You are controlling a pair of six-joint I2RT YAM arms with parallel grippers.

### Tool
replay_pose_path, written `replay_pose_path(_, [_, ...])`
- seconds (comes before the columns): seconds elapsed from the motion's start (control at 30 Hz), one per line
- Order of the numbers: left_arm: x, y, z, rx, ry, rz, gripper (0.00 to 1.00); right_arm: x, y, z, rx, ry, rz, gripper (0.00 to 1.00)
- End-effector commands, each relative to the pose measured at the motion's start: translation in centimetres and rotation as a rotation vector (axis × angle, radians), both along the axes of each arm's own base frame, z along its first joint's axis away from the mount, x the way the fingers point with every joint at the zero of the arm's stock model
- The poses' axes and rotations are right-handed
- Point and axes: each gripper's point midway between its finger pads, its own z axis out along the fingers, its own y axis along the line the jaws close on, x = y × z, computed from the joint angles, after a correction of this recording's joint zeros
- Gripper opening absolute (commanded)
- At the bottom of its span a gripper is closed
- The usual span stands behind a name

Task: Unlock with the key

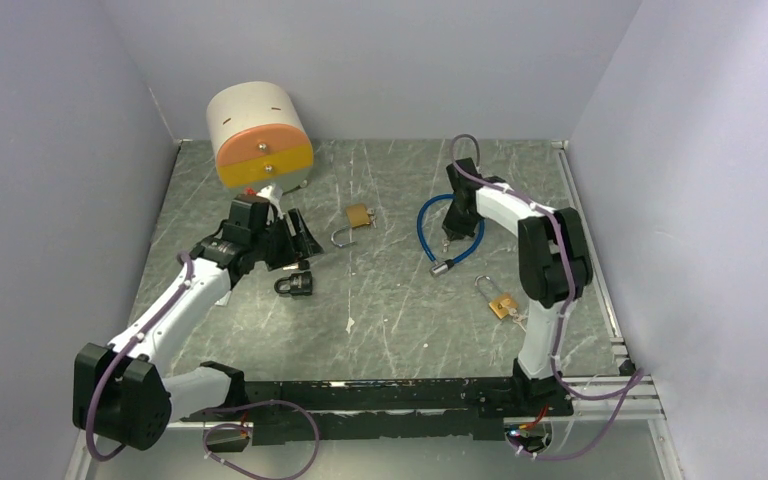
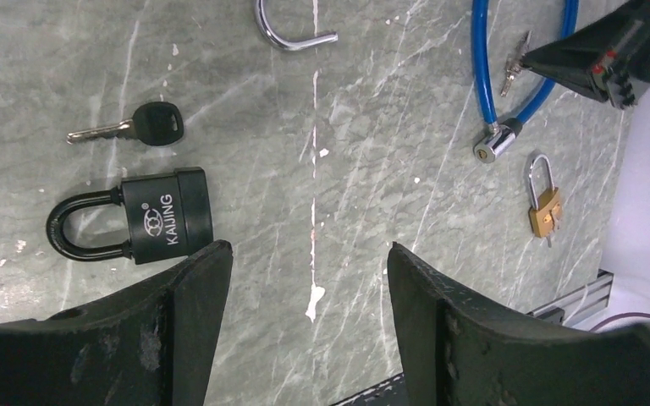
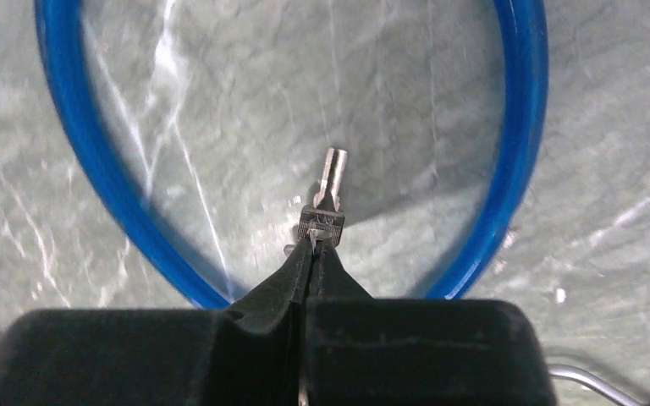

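Right gripper [image 3: 313, 245]: pinches shut on small silver key [image 3: 328, 190], tip framed by loop of blue cable lock [image 3: 516, 169] on green marbled table [image 3: 609, 101]. Left gripper [image 2: 305, 258]: hovers with jaws spread wide, holding nothing, just beside black KAIJING padlock [image 2: 165, 216] lying flat, shackle closed; black-headed key [image 2: 148, 124] near that shackle. Small brass padlock [image 2: 546, 211] well apart.

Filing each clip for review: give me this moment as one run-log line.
phase: key grasped | right gripper: shut on silver key within blue cable lock loop | left gripper: open near black padlock | unlock: not yet done
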Motion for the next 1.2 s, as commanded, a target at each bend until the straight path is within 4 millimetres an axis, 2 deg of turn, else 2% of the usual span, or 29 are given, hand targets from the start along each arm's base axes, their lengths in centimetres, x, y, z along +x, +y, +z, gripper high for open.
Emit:
replay_pose_path(0.0, [1.1,-1.3,1.3,-0.079,0.005,0.002,0.71,1.3,1.4,5.4,0.012,-0.257,0.203,0.0])
replay_pose_path(0.1, [1.5,-2.4,1.8,-0.144,0.026,-0.008,0.71,0.3,3.4,7.7,0.064,-0.395,0.326,0.0])
replay_pose_path(0.13, [1.7,-2.8,2.0,-0.166,0.029,-0.013,0.71,-0.1,4.2,9.1,0.085,-0.453,0.362,0.0])
replay_pose_path(0.27, [2.5,-4.5,2.9,-0.261,0.041,-0.04,0.71,-2.3,7.6,12.5,0.167,-0.599,0.498,0.0])
replay_pose_path(0.47, [2.9,-6.6,5.3,-0.417,0.063,-0.068,0.72,-6.5,12.4,16.7,0.332,-0.725,0.649,0.0])
replay_pose_path(0.63, [2.3,-7.3,6.4,-0.546,0.183,0.017,0.74,-10.2,15.6,20.5,0.529,-0.8,0.755,0.0])
replay_pose_path(0.73, [1.2,-7.5,6.3,-0.645,0.358,0.132,0.76,-12.2,17.0,22.2,0.642,-0.829,0.8,0.0])
replay_pose_path(0.87, [0.2,-8.2,7.1,-0.818,0.524,0.235,0.78,-14.1,18.8,24.0,0.715,-0.864,0.85,0.0])
replay_pose_path(0.97, [0.2,-8.2,7.9,-0.886,0.568,0.288,0.77,-15.0,19.9,24.8,0.742,-0.88,0.877,0.0])
replay_pose_path(1.07, [-0.2,-8.0,8.3,-0.875,0.594,0.316,0.76,-15.8,20.9,25.5,0.784,-0.888,0.902,0.0])
replay_pose_path(1.17, [-0.2,-8.1,8.7,-0.894,0.602,0.315,0.67,-16.2,21.6,26.0,0.789,-0.894,0.925,0.0])
